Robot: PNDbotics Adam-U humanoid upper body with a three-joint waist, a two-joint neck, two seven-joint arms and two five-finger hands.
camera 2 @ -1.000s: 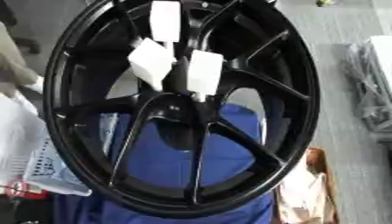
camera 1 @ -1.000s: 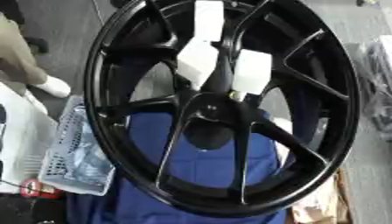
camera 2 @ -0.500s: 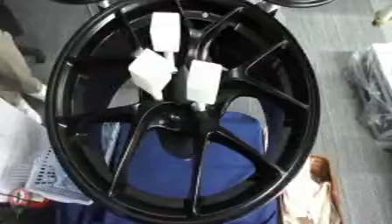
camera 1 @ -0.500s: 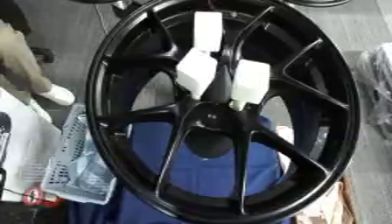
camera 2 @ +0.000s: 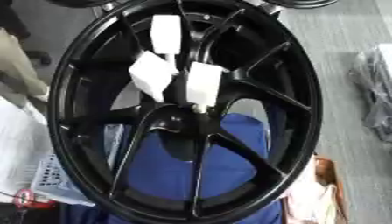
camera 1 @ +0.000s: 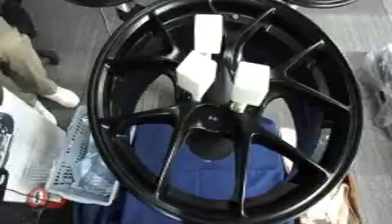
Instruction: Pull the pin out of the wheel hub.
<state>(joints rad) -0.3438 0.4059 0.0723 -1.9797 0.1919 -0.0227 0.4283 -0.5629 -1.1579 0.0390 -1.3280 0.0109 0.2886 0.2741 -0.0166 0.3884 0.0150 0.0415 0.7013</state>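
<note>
- A pale mesh basket (camera 1: pixel 80 175) lies at the lower left.
- The black wheel hub (camera 1: pixel 222 109) fills the view, white blocks (camera 1: pixel 197 72) above its centre.
- The pin (camera 1: pixel 239 106) seemingly sits under the right block.
- Neither hand shows; finger state and nearness cannot be judged.

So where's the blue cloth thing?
The blue cloth sits behind the lower half of the black wheel, showing between its spokes in both eye views, with a grey basket to its left.
</note>
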